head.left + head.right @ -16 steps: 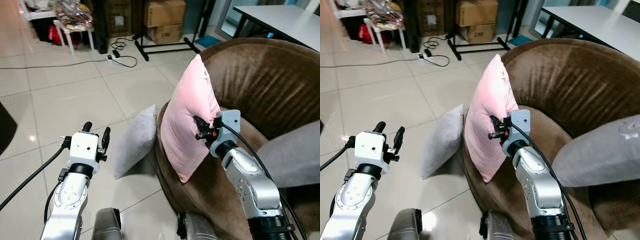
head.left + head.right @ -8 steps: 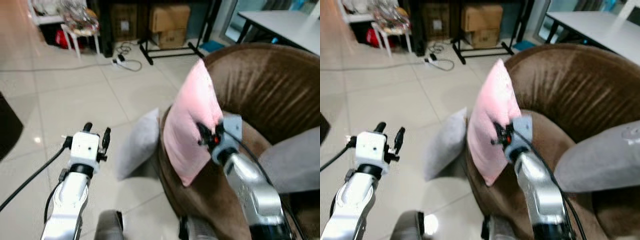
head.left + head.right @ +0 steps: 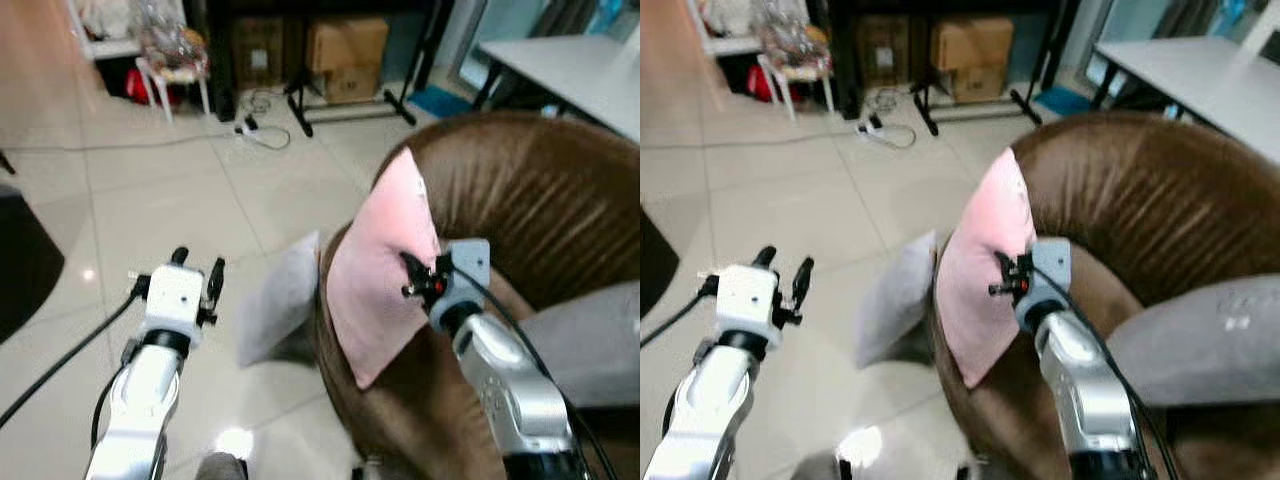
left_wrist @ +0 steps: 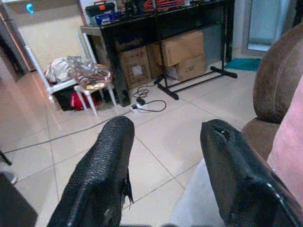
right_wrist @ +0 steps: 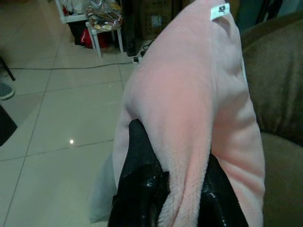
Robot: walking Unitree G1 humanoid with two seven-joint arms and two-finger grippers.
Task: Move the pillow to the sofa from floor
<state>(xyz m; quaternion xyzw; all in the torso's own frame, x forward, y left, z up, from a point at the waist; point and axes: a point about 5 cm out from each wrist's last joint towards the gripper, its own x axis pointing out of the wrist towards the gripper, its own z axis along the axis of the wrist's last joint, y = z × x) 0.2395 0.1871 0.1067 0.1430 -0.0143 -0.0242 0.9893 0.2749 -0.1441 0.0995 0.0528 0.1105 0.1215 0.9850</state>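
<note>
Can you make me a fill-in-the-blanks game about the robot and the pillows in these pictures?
1. The right gripper is pinching the pillow that is coloured ____.
2. The grey pillow on the floor leans against the brown ____.
3. The left gripper holds nothing; its fingers are ____.
4. Another grey pillow already lies on the sofa, on the robot's ____ side.

Missing words: pink; sofa; open; right
</note>
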